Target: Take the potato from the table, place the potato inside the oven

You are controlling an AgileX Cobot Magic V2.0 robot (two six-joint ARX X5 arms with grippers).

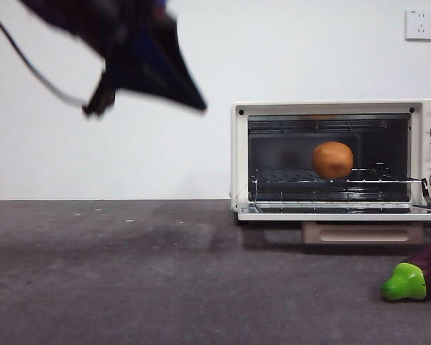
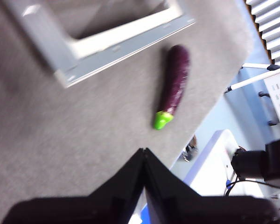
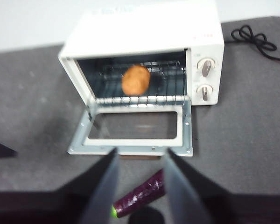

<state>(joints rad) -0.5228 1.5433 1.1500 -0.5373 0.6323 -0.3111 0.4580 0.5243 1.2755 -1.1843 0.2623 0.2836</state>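
Front view: we see the potato [image 1: 332, 159] already resting on the wire rack [image 1: 330, 177] inside the oven [image 1: 330, 159], door [image 1: 345, 210] dropped open flat, with the eggplant [image 1: 416, 276] lying on the desk [image 1: 129, 273] just in front. The left gripper [image 2: 143, 156] hangs high above the desk with its jaws pressed together and empty, while the right gripper [image 3: 139, 186] sits back from the oven, jaws spread and holding nothing. We judge placement done; what remains is to shut the oven door, the left gripper coming down low to its left edge.
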